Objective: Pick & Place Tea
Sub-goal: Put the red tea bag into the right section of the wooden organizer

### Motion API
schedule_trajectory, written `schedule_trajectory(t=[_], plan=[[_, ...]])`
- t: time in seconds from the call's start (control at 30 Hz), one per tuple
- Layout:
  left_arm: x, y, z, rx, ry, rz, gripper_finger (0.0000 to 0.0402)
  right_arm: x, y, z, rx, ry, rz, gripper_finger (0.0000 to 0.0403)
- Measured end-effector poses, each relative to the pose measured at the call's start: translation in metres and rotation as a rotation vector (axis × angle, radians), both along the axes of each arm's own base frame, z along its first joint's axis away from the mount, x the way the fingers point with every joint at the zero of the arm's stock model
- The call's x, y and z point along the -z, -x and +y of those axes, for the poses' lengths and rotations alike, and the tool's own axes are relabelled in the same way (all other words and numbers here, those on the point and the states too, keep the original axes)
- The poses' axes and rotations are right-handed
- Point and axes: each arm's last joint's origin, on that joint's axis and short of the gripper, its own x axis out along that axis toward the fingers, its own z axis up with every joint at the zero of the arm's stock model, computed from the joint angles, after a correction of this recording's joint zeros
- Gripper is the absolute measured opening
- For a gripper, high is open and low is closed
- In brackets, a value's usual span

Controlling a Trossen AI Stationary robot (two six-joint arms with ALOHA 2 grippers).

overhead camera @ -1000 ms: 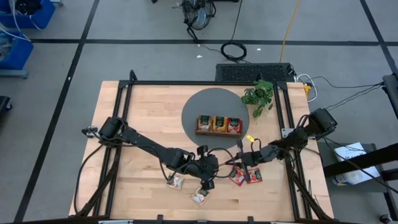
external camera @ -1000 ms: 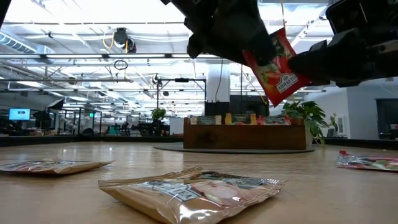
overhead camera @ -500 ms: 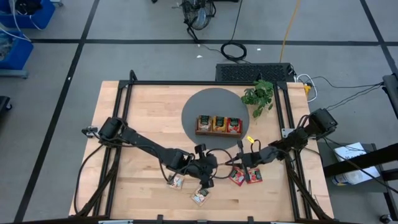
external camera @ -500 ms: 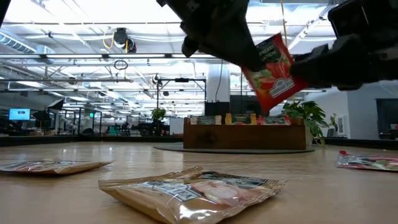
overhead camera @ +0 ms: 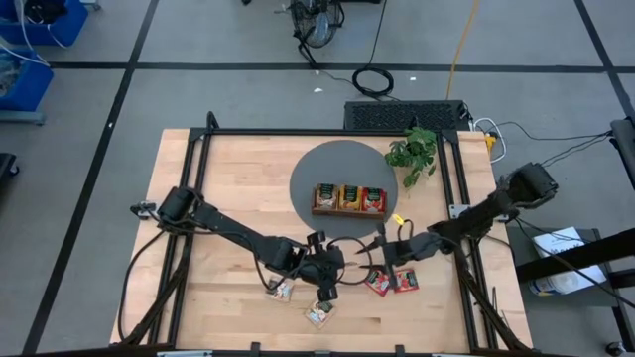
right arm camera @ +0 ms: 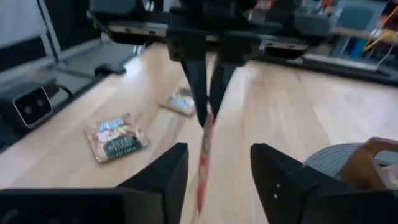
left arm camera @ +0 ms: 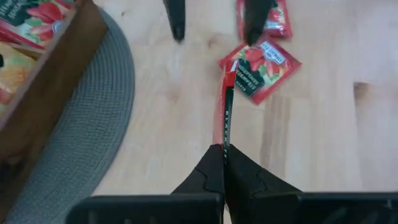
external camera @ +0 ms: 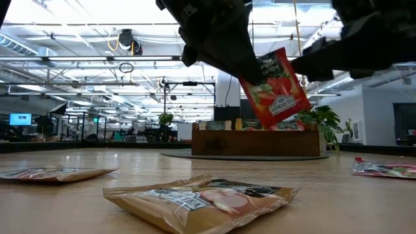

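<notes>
I see the wooden tray on its grey mat. My left gripper, jaws pinched, holds a red tea packet above the table, hanging tilted, long axis near vertical, dark label uppermost. My right gripper faces it, jaws spread.

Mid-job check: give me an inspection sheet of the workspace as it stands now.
Surface: wooden table, round grey mat.
Job's things: red tea packet held in the air; two red packets and two beige packets lying loose; others in the wooden tray.
Clutter: plant.
Grippers: left gripper shut on the red packet; right gripper open, facing it.
Cables: coil on floor.
Surroundings: nothing seen of people.
</notes>
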Motion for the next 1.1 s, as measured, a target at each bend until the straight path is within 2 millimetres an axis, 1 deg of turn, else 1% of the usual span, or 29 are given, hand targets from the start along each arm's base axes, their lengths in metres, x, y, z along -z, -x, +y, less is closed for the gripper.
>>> schedule_trajectory(t=[0.17,0.3,0.4,0.63,0.83,0.9,0.97,1.1], plan=[[0.005,-0.003,0.006,-0.021,0.022,0.02,0.0001,-0.015,-0.025,0.006,-0.033,0.024,0.084,0.0181],[0.006,-0.003,0.006,-0.017,0.027,0.029,0.0001,-0.025,-0.039,0.008,-0.075,0.043,0.156,0.0181],[0.007,-0.002,0.006,-0.017,0.026,0.035,0.0001,-0.03,-0.045,0.007,-0.071,0.057,0.209,0.0176],[0.008,-0.003,0.007,-0.02,0.024,0.034,0.0001,-0.031,-0.048,0.003,-0.089,0.042,0.214,0.0166],[0.009,-0.006,0.008,-0.022,0.023,0.022,0.0001,-0.018,-0.053,0.004,-0.087,0.036,0.252,0.0153],[0.009,-0.006,0.009,-0.025,0.019,0.022,0.0001,-0.015,-0.054,0.004,-0.086,0.046,0.255,0.0142],[0.009,-0.005,0.009,-0.024,0.019,0.023,0.0001,-0.014,-0.055,0.003,-0.079,0.055,0.256,0.0123],[0.01,-0.005,0.009,-0.026,0.016,0.028,0.0001,-0.015,-0.057,0.001,-0.059,0.062,0.234,0.0056]])
